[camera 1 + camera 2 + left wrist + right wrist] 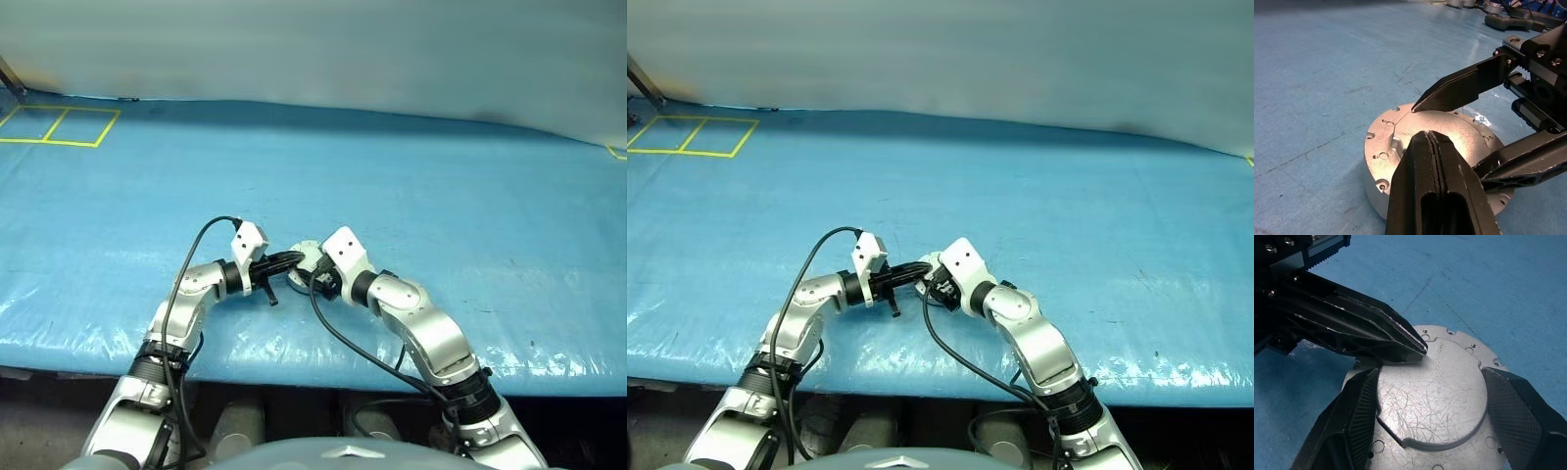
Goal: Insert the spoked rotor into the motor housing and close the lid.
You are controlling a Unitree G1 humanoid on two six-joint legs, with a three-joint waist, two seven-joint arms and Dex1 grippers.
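The motor housing (310, 251) is a short round silver cup on the blue table between my two arms. A raised round silver plate, the lid (1440, 401), lies flat on top of it. My left gripper (1427, 134) is shut, and its joined tips rest on the top of the lid near its edge. My right gripper (1430, 374) reaches in from the other side. Its two ribbed fingers (1528, 421) press against opposite sides of the raised round top. The spoked rotor is hidden.
Blue plastic sheeting (441, 176) covers the whole table, wrinkled near the front edge. Yellow tape squares (59, 125) mark the far left corner. Black cables (196, 255) loop from both wrists. Some dark gear (1508, 19) lies far off on the table.
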